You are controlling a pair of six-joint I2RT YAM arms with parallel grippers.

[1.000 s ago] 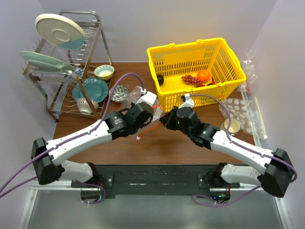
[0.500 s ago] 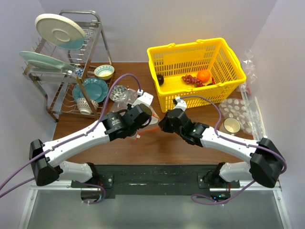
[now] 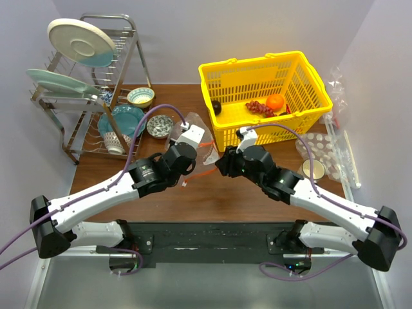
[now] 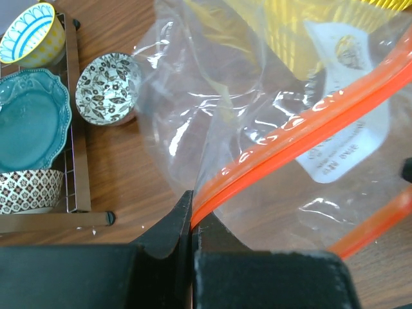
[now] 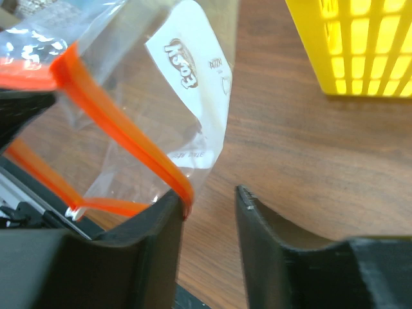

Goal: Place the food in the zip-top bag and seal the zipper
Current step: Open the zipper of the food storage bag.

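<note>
The clear zip-top bag (image 3: pixel 201 149) hangs between my two grippers just left of the basket. My left gripper (image 4: pixel 192 222) is shut on the red-orange zipper (image 4: pixel 302 129) near one end of the bag (image 4: pixel 257 116). My right gripper (image 5: pixel 209 196) is open; the other end of the zipper (image 5: pixel 122 132) rests against the inner face of its left finger (image 5: pixel 161 232). The bag's white label (image 5: pixel 193 71) faces this camera. The orange (image 3: pixel 275 102), dark red grapes (image 3: pixel 257 107) and dark round fruit (image 3: pixel 216 107) lie in the yellow basket (image 3: pixel 219 71). The green vegetable is not visible.
A dish rack (image 3: pixel 96 96) with plates and bowls stands at the back left. A floral bowl (image 3: pixel 159 125) sits on the table beside it. A cup (image 3: pixel 313 169) and dimpled clear packaging (image 3: pixel 322 145) lie right of the basket.
My left gripper has stayed nearly in place with the zipper still in it. The right gripper has stayed close to the bag's other end.
</note>
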